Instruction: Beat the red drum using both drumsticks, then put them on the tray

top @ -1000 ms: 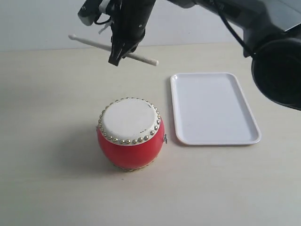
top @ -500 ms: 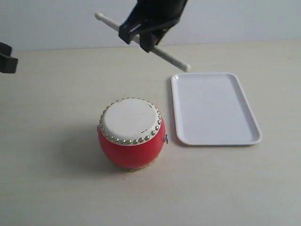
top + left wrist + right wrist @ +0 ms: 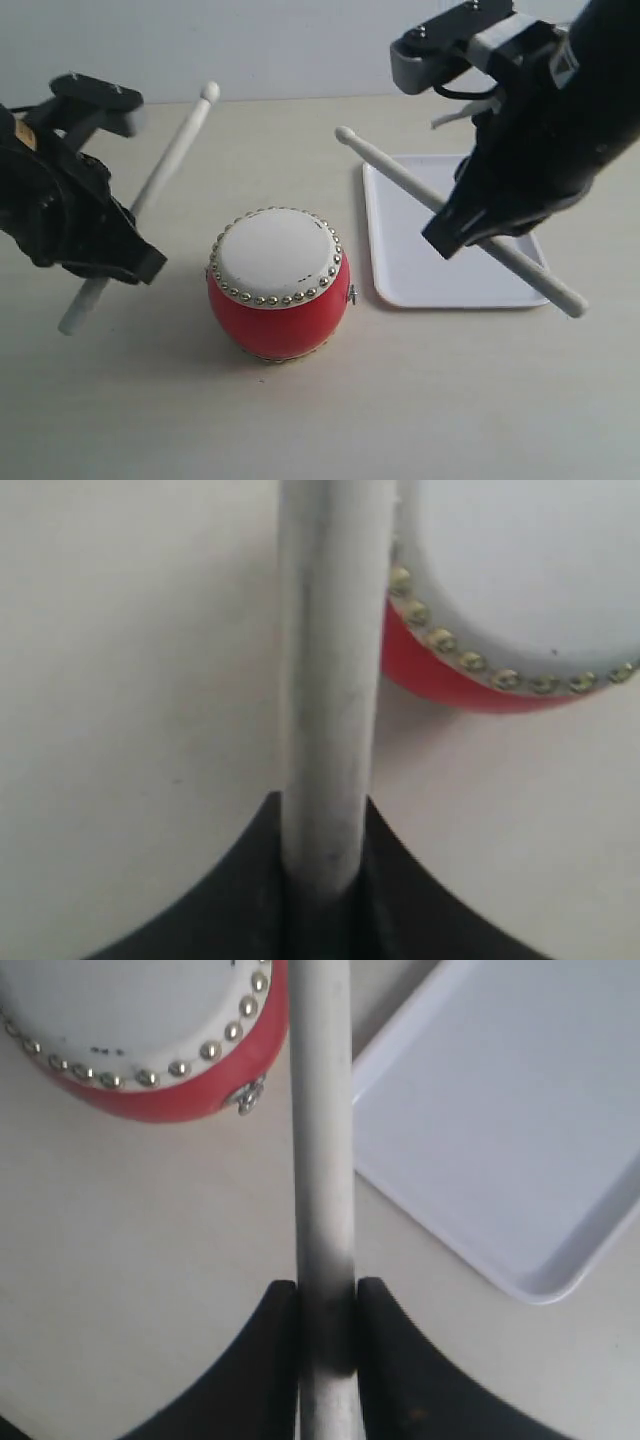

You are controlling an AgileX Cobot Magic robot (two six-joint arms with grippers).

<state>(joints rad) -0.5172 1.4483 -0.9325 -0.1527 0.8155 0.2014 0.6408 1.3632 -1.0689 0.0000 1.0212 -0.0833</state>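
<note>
The red drum (image 3: 278, 290) stands upright at the table's middle, its off-white studded skin facing up. My left gripper (image 3: 116, 246) hangs left of the drum, shut on one drumstick (image 3: 170, 155) whose round tip points up and away, beyond the drum's left side. My right gripper (image 3: 462, 228) is over the white tray's (image 3: 410, 270) left half, shut on the other drumstick (image 3: 395, 172), whose tip hangs above the gap between drum and tray. Neither stick touches the skin. The left wrist view shows the stick (image 3: 325, 680) beside the drum (image 3: 440, 675). The right wrist view shows its stick (image 3: 322, 1140) between drum (image 3: 190, 1100) and tray (image 3: 500, 1130).
The tray lies just right of the drum with a narrow gap between them. The pale tabletop (image 3: 320, 420) spreads in front of both. A white wall (image 3: 280, 40) closes the far edge.
The right gripper has carried its drumstick from above the table's far middle forward and right, over the tray. The left arm has come in from the left edge with its stick.
</note>
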